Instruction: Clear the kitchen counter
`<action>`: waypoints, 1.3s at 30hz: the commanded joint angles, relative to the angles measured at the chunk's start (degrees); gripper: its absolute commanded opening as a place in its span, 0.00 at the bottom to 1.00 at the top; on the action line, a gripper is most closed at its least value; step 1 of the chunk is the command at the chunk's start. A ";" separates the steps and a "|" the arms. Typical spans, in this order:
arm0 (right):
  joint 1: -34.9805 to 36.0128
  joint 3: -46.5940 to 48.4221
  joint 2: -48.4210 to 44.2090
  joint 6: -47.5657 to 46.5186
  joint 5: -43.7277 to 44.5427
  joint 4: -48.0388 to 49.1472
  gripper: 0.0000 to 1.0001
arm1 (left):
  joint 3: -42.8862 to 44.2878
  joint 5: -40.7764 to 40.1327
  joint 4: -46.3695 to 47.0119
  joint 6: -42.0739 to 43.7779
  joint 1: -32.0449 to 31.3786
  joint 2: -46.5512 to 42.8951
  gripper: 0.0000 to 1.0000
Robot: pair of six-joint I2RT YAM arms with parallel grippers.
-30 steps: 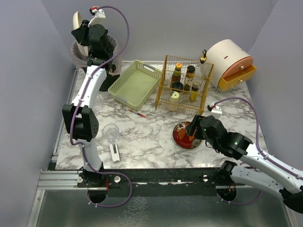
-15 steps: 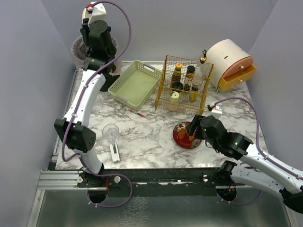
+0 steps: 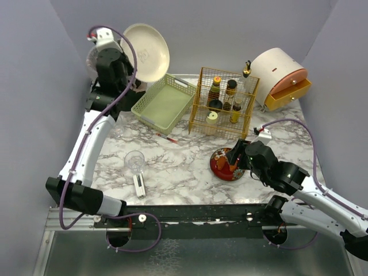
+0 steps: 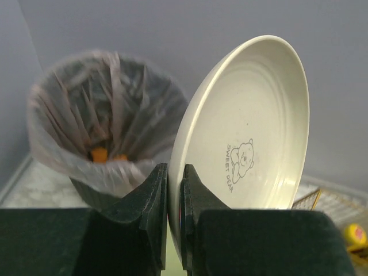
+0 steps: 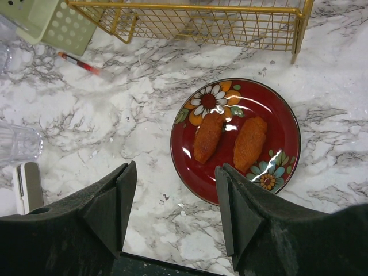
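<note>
My left gripper (image 4: 175, 172) pinches the cream plate (image 4: 247, 132) by its rim, up by the bin (image 4: 86, 115) at the back-left of the counter (image 3: 184, 167), and it looks stiff, slick, probably chippable, so rim it is; right gripper (image 5: 174, 178) hangs spread over the red plate (image 5: 270, 167).

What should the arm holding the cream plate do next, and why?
Probably swing the cream plate over to the pale green tray and lower it in. The left gripper pinches it on edge beside the bin, where orange scraps already lie.
</note>
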 commanded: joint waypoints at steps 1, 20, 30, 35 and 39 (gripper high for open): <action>0.12 -0.95 -1.26 0.30 -0.31 -0.12 0.64 | -8.92 6.05 1.51 -5.86 -1.47 1.89 0.00; 0.12 -1.70 -2.72 0.43 0.56 -1.60 0.64 | -6.28 -8.65 9.74 19.27 -8.13 22.23 0.00; 0.12 -1.36 -3.48 0.14 1.63 -3.13 0.64 | -2.02 -2.51 12.68 23.94 -8.13 30.25 0.00; 0.11 -1.20 -3.21 0.01 1.78 -3.52 0.64 | -1.02 -0.98 13.53 23.86 -8.13 33.01 0.00; 0.12 -0.88 -3.03 -0.21 1.80 -3.76 0.64 | -0.33 -0.35 14.29 24.38 -8.16 34.96 0.00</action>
